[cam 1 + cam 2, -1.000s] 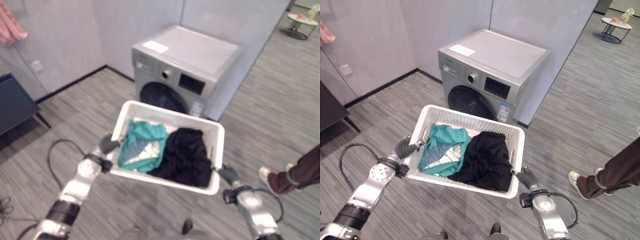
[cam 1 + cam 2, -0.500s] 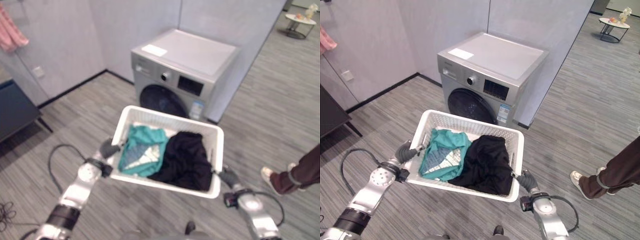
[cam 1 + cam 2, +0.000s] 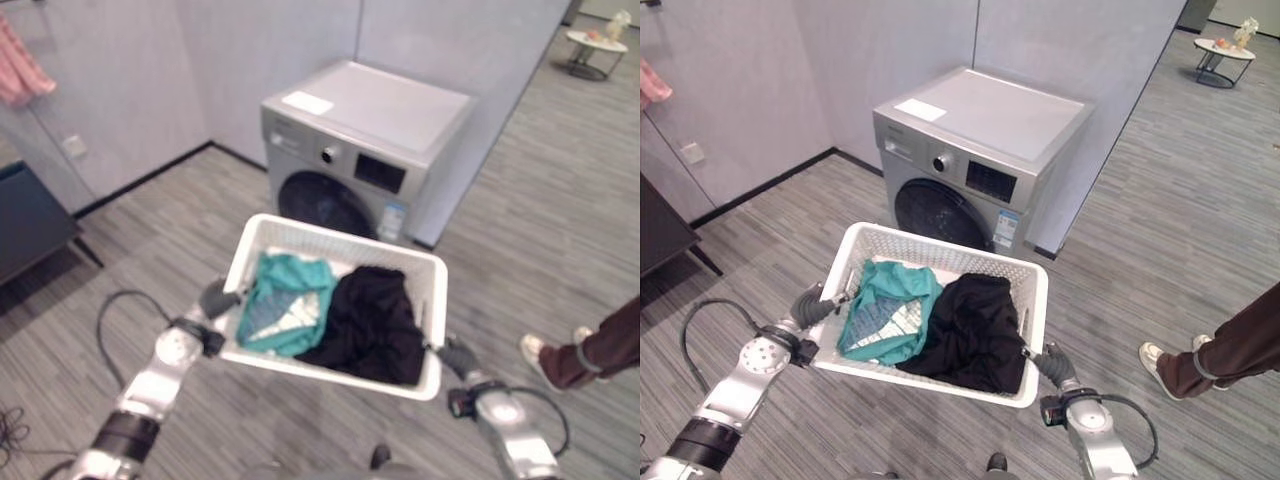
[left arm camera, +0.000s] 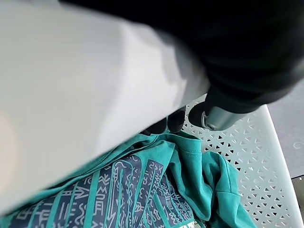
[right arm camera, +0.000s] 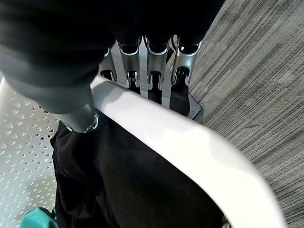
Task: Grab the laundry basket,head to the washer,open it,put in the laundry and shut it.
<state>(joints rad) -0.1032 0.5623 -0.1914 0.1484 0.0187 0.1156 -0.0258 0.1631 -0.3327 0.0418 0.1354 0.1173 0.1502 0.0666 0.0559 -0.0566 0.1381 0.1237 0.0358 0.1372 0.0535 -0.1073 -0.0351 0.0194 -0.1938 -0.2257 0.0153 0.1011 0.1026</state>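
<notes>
right now the white laundry basket [image 3: 1035, 300] is held up off the grey floor [image 3: 1160, 250] between both hands, just short of the washer [image 3: 980, 160], which stands beyond it against the wall [image 3: 890, 50] with its round dark door [image 3: 940, 212] closed. the left hand [image 3: 812, 306] grips the basket's left rim; in its wrist view the dark fingertips [image 4: 168, 124] seem to hook over the rim's inner edge beside the thumb, though the rim itself blocks most of the hand there. the right hand [image 3: 1052, 366] holds the near right corner, its fingers [image 5: 152, 59] curled under the white rim with the thumb pressed on the inner side. inside the basket a teal patterned garment [image 3: 885, 310] lies on the left and a black garment [image 3: 970, 330] on the right, the two touching in the middle. a person's leg [image 3: 1230, 345] in dark trousers and a light shoe stands on the floor at the right, well apart from the basket. a small round table [image 3: 1223, 50] sits far off at the upper right, and a dark piece of furniture [image 3: 30, 215] is at the left.
</notes>
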